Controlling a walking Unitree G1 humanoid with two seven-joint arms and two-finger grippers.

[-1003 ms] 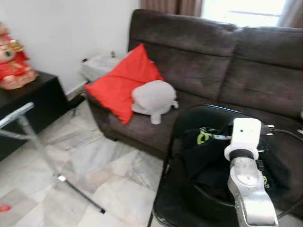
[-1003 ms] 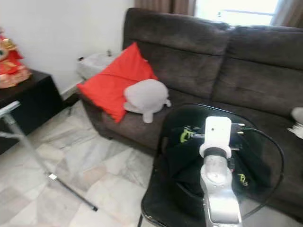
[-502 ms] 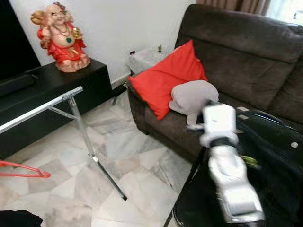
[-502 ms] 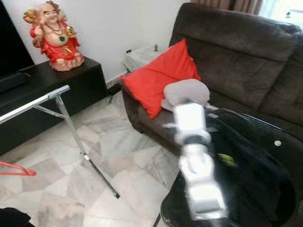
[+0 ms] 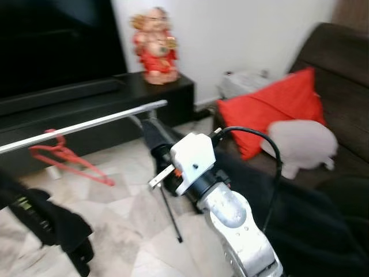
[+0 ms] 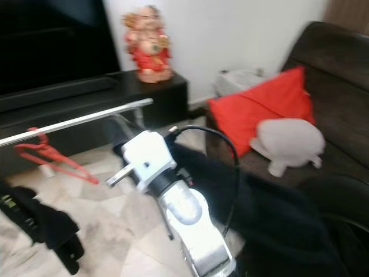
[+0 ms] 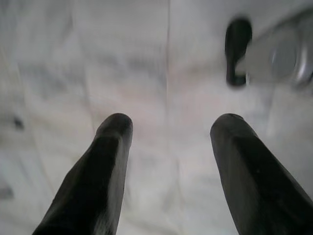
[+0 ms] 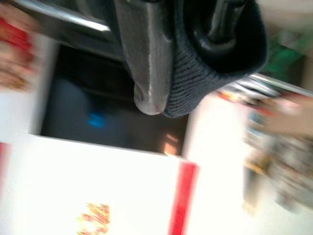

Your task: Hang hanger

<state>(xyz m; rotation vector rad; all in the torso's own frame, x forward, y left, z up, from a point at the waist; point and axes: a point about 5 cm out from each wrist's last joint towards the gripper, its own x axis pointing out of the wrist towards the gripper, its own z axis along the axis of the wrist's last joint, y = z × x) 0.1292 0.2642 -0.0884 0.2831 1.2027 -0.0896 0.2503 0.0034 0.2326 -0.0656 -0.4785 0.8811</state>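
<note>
A dark brown sofa (image 5: pixel 346 69) stands at the right, with a red cushion (image 5: pixel 268 109) and a grey plush toy (image 5: pixel 302 141) lying on its seat, the toy just in front of the cushion. Along the far wall runs a low black TV cabinet (image 5: pixel 86 109) with a red-robed laughing Buddha figurine (image 5: pixel 154 46) on its right end. In front of the cabinet a silver clothes rail (image 5: pixel 86 124) crosses the marble floor (image 5: pixel 115 202). A red hanger (image 5: pixel 63 156) hangs from the rail toward its left. A black garment (image 5: pixel 49 222) hangs at the lower left.

The right arm (image 5: pixel 225 208) reaches up toward the rail's right end. Its right gripper (image 8: pixel 195 54) is closed on a dark knitted garment (image 8: pixel 215 63). More dark cloth trails below the arm toward the sofa.

The left gripper (image 7: pixel 168 147) hangs over the floor, fingers (image 7: pixel 105 166) spread apart and holding nothing.
</note>
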